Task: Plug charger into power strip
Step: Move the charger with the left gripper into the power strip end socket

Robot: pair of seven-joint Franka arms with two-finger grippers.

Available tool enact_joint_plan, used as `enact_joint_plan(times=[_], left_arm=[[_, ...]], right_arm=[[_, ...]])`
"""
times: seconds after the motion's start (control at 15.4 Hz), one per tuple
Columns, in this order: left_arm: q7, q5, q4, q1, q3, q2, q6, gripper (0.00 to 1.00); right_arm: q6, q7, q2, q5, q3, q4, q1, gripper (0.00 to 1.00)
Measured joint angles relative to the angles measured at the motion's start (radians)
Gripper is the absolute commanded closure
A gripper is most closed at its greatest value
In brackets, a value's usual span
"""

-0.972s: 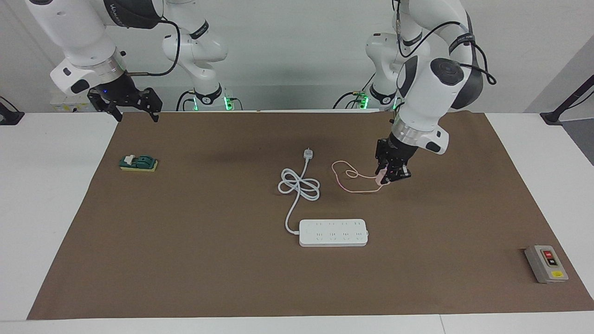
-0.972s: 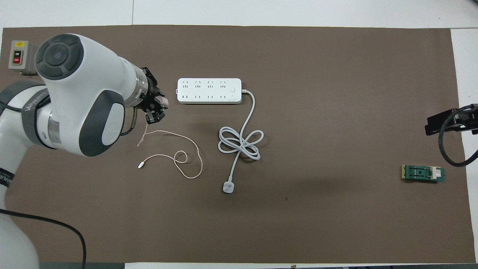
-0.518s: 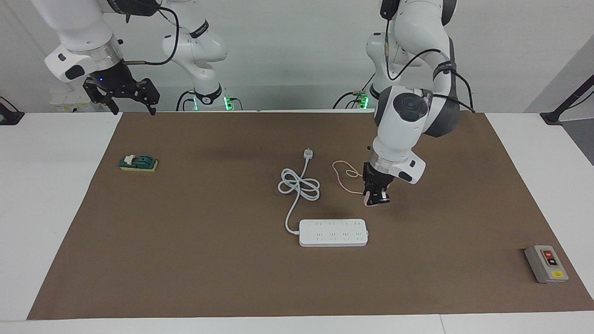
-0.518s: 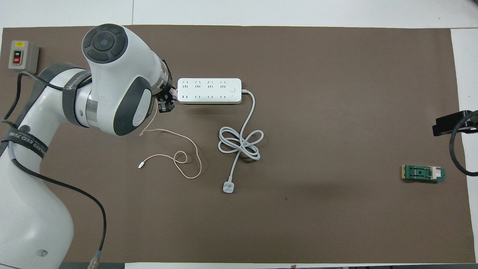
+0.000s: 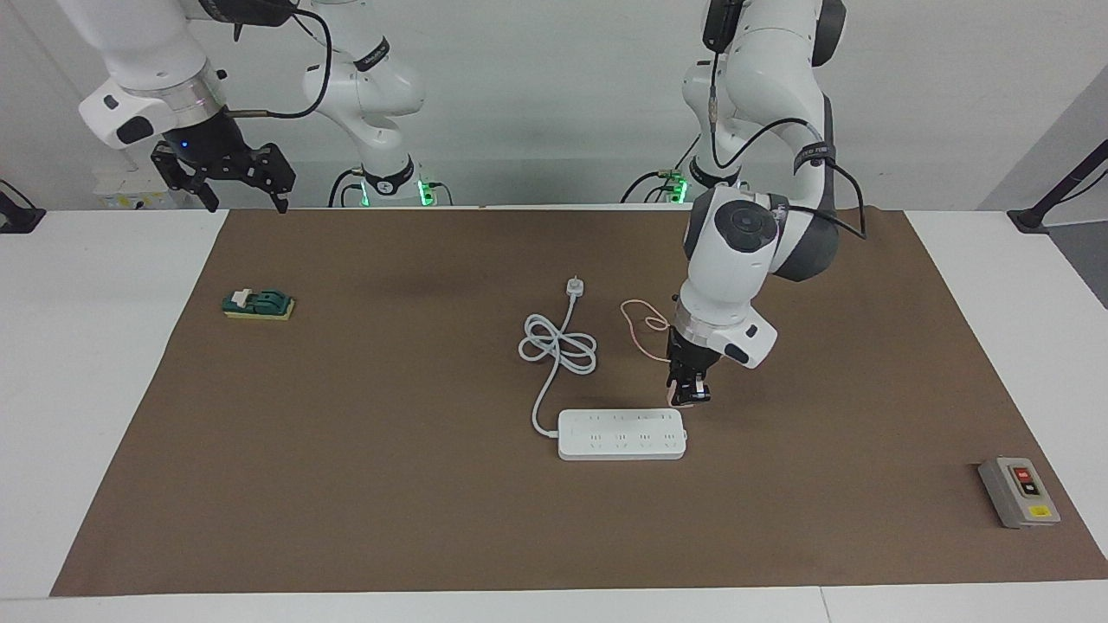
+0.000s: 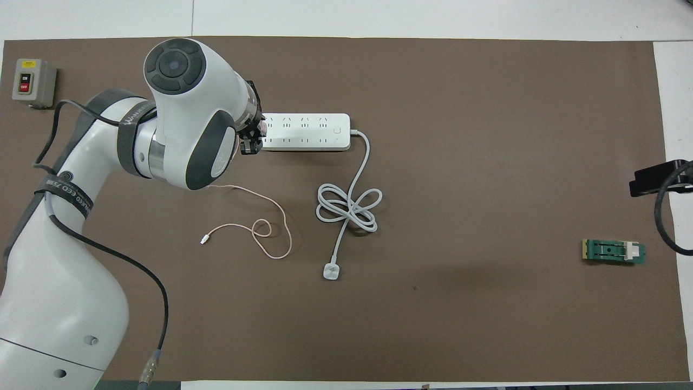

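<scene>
The white power strip lies flat mid-mat, its thick cord coiled nearer to the robots. It also shows in the overhead view. My left gripper is shut on the pale-pink charger. It holds the charger just above the strip's end toward the left arm's end of the table. The overhead view shows this gripper over that end. The charger's thin pink cable trails on the mat, nearer to the robots. My right gripper waits open in the air at the right arm's end.
A grey box with a red switch and a yellow label sits at the mat's corner toward the left arm's end. A green switch on a yellow base lies toward the right arm's end. The strip's own white plug lies unplugged on the mat.
My left gripper has carried the charger away from the robots and down, to just above the strip's end. The pink cable has dragged along. The right gripper has risen slightly.
</scene>
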Motion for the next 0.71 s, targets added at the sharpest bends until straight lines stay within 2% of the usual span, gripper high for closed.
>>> enact_joint_plan(times=[0.71], left_arm=[[0.001,-0.001,0.000,0.000,0.002,0.033,0.012,1.00]], right_arm=[[0.001,0.000,0.000,0.000,0.004,0.000,0.000,0.00]])
